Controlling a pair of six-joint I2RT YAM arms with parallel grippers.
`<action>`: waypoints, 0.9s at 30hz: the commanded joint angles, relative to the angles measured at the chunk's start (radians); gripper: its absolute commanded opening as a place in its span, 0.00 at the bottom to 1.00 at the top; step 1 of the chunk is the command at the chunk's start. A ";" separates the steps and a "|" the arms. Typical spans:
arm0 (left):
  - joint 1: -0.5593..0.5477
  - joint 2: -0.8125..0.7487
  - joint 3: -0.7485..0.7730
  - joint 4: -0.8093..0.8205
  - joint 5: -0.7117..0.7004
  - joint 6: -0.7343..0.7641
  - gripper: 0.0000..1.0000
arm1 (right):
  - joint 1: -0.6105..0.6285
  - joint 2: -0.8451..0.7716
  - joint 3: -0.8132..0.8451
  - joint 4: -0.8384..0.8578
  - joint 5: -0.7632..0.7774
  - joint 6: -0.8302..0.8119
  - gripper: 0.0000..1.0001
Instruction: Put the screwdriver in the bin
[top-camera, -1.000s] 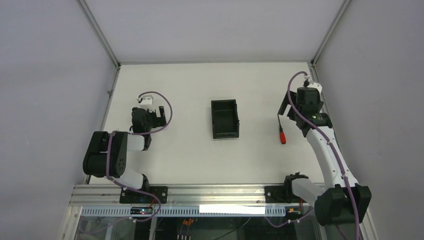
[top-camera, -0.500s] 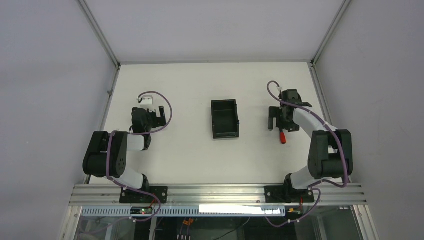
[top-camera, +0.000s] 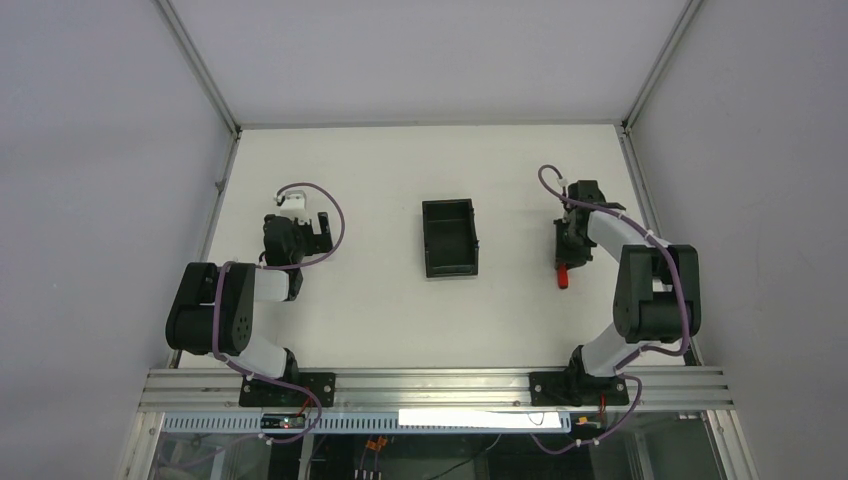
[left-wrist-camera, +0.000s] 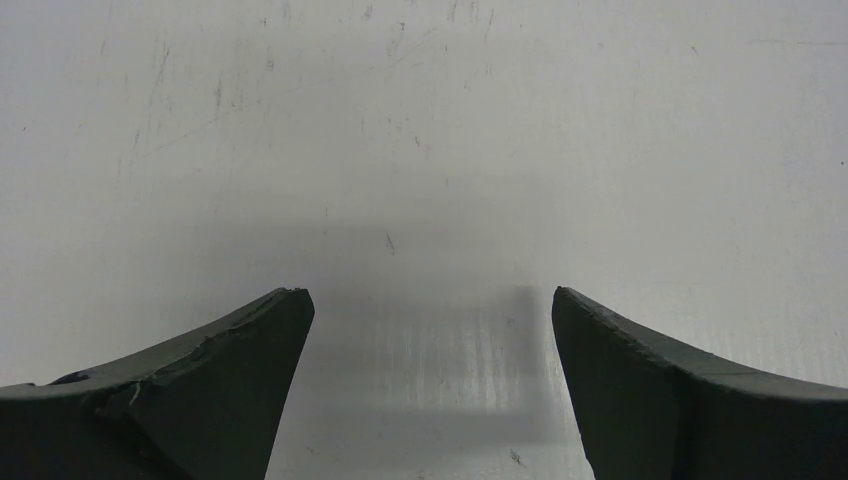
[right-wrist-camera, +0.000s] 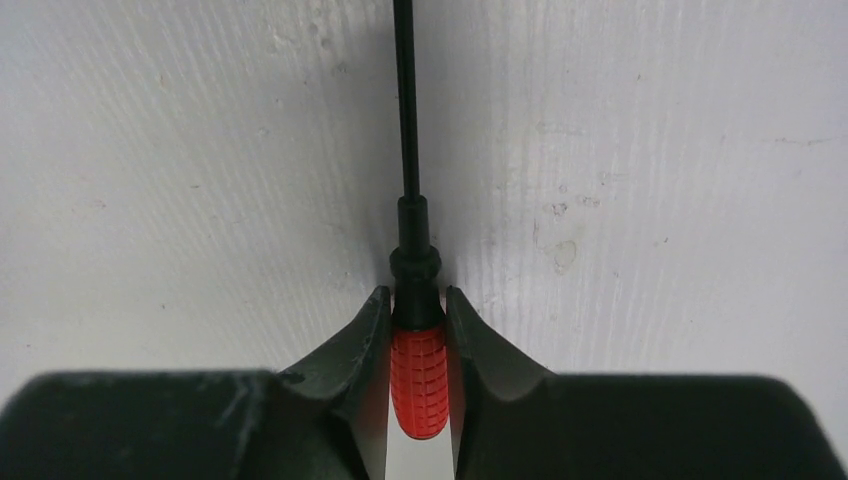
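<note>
Grasp stage: gripping screwdriver (right-wrist-camera: 417, 385) by red handle in closed right claw (right-wrist-camera: 417, 318), low on counter (top-camera: 350, 180); keeping left claw (left-wrist-camera: 432, 296) open, empty. Next, likely: lift, carry over bin (top-camera: 449, 269), release.

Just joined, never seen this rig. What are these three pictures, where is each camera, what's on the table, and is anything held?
Two small robot arms are bolted at the near edge of a white table. The wide picture looks down from above and behind them: left arm on the left, right arm on the right. The other two pictures come from cameras on the two wrists. On the table are a black open bin in the middle, seemingly empty, and a red-handled screwdriver to its right. The right gripper is shut on the screwdriver's handle, low at the table. The left gripper is open over bare table, holding nothing.
</note>
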 joint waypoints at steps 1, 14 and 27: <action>0.005 -0.024 -0.002 0.027 0.016 -0.002 0.99 | -0.004 -0.110 0.063 -0.032 0.008 -0.013 0.16; 0.006 -0.026 -0.002 0.027 0.015 -0.002 0.99 | 0.223 -0.293 0.360 -0.148 -0.119 0.088 0.17; 0.006 -0.024 -0.002 0.027 0.016 -0.002 0.99 | 0.649 -0.045 0.549 -0.072 0.028 0.100 0.19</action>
